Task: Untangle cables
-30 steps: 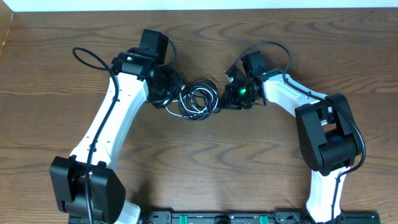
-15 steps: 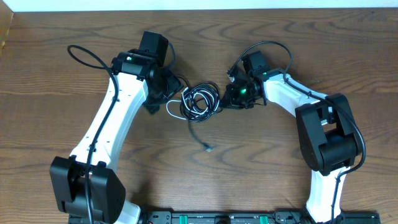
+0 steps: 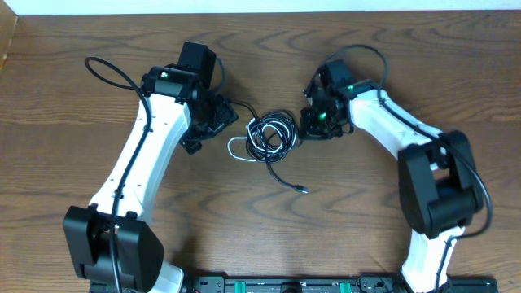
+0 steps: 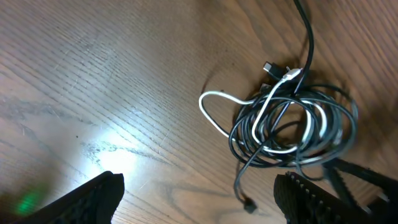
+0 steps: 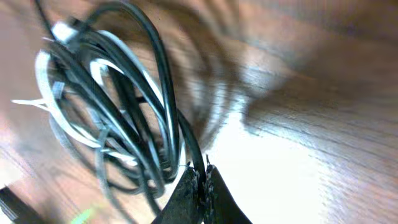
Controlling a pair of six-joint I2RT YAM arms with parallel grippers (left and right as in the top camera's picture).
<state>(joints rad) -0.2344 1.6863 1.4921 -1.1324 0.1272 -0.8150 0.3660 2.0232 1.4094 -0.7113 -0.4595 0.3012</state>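
A knot of thin black and white cables [image 3: 271, 136] lies on the brown wooden bench [image 3: 73, 187], midway between its side edges and nearer the far edge. Little sorting looks done. One black tail [image 3: 291, 182] trails toward the near edge and a white loop [image 3: 236, 150] pokes out to the left, but the rest is one coiled clump. The left pincer [image 3: 213, 124] stands spread just beside the clump, holding nothing. The right pincer [image 3: 314, 124] is pressed together, seemingly on a black strand at the clump's right side. Nearly all the separating remains, I'd say.

Wood table [image 3: 49, 163] w/ 1 tangle of cables [image 3: 273, 135], ctr.
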